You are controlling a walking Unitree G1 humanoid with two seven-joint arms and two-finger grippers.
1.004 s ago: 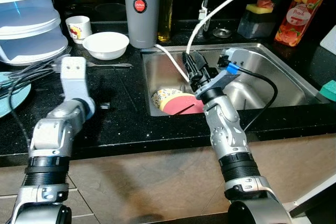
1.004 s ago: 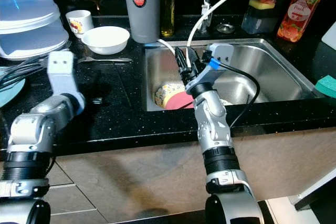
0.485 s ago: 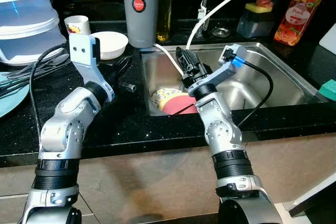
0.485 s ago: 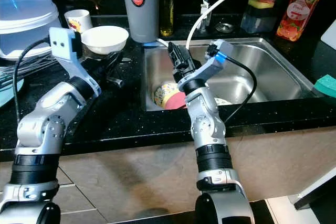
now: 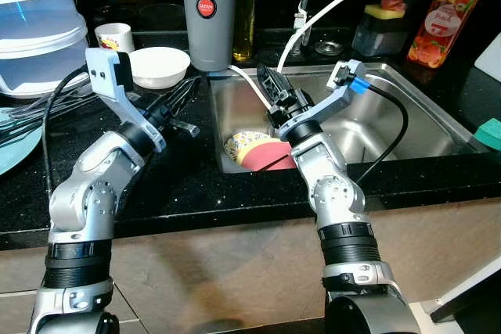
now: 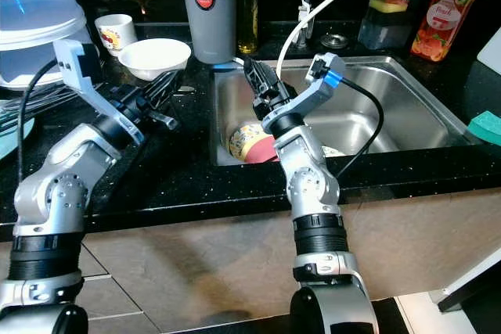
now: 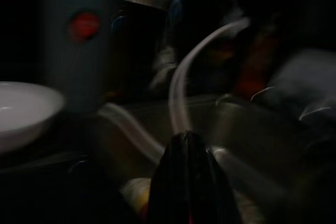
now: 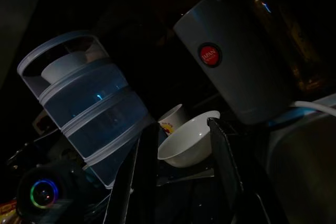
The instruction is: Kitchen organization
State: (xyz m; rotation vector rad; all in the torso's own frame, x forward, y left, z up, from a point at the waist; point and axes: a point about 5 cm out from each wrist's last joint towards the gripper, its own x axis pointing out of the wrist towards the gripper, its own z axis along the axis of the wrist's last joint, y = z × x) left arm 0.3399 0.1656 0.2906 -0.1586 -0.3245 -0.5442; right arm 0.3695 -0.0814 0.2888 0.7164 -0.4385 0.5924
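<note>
On the black counter stand a white bowl [image 5: 159, 66], a small printed cup [image 5: 115, 37] and a grey canister [image 5: 209, 13]. Inside the steel sink [image 5: 407, 107] lie a patterned cup [image 5: 246, 145] and a red dish [image 5: 270, 158]. My left gripper [image 5: 182, 99] hovers over the counter beside the bowl, pointing at the sink; its fingers [image 7: 185, 182] look pressed together with nothing between them. My right gripper [image 5: 272, 90] hangs over the sink's left end, above the patterned cup. It is open [image 8: 181, 145], with nothing in it, and faces the bowl [image 8: 189, 140].
A stacked clear container [image 5: 39, 29] and a teal plate [image 5: 16, 146] sit at the left. A white hose [image 5: 329, 9] arcs over the sink from the tap. A soap bottle [image 5: 445, 25] and sponge holder [image 5: 383, 29] stand behind the sink. A teal sponge [image 5: 489, 132] lies at the right.
My left arm has swung up from the counter's left part, and its gripper now points toward the sink. My right gripper has lifted slightly and turned to the left.
</note>
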